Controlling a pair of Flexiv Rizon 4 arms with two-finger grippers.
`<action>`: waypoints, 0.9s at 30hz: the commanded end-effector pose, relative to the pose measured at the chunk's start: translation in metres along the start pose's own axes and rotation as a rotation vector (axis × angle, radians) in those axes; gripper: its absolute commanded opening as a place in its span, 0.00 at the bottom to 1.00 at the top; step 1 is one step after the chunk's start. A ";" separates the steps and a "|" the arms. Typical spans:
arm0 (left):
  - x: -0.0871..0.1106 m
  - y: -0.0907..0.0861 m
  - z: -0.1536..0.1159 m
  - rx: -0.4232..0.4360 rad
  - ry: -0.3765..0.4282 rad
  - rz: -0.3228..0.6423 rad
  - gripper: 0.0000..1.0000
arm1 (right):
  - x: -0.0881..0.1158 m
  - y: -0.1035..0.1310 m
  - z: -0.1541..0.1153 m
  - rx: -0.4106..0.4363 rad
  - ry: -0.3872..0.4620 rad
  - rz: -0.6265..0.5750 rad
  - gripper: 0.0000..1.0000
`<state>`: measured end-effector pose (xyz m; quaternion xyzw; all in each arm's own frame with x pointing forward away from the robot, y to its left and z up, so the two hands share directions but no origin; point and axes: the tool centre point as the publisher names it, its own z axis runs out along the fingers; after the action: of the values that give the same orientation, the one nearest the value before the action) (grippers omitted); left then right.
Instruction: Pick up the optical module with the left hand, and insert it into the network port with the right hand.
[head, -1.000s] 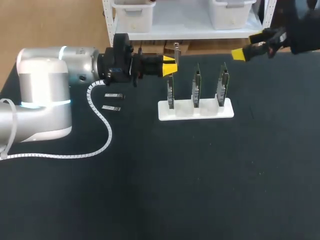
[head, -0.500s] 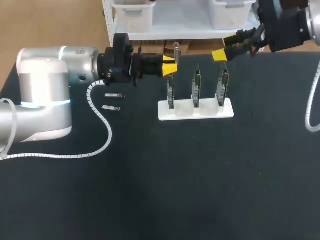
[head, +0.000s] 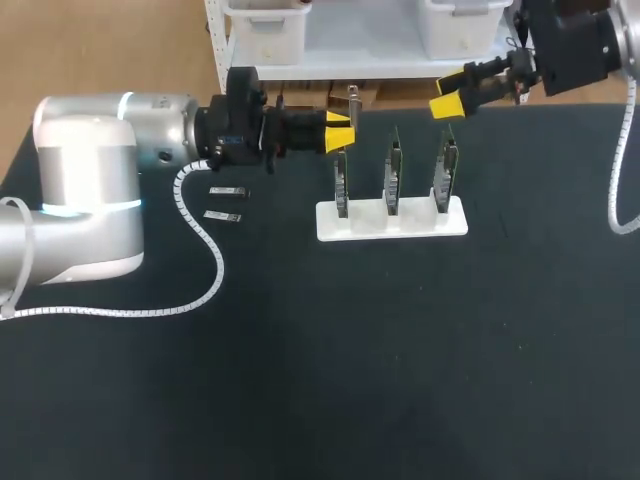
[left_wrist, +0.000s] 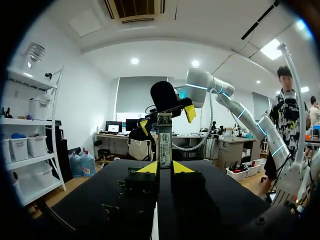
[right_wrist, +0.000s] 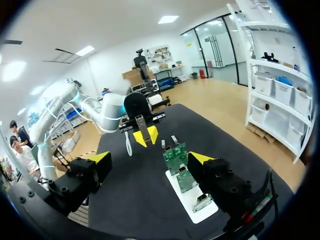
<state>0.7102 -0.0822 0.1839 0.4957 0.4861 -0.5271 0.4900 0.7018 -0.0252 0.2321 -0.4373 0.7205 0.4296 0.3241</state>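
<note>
Silver optical module (left_wrist: 164, 136) stands upright, clamped in the left tool (left_wrist: 164, 168).

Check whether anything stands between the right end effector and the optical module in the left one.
Nothing visible does. The open right end effector faces the optical module, held upright by the left end effector, across open air; the circuit boards in the white rack appear to sit below that line.
</note>
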 end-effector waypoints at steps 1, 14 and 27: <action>0.000 -0.001 0.000 -0.004 0.000 0.000 0.00 | -0.001 -0.005 0.000 -0.101 -0.002 -0.001 1.00; 0.000 -0.001 0.000 -0.004 0.000 0.000 0.00 | -0.037 0.031 0.016 -0.251 -0.014 -0.305 1.00; 0.000 -0.001 0.000 -0.004 0.000 0.000 0.00 | -0.037 0.058 0.048 -0.341 0.022 -0.418 1.00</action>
<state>0.7102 -0.0823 0.1839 0.4957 0.4861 -0.5271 0.4900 0.6651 0.0357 0.2679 -0.6298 0.5398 0.4563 0.3222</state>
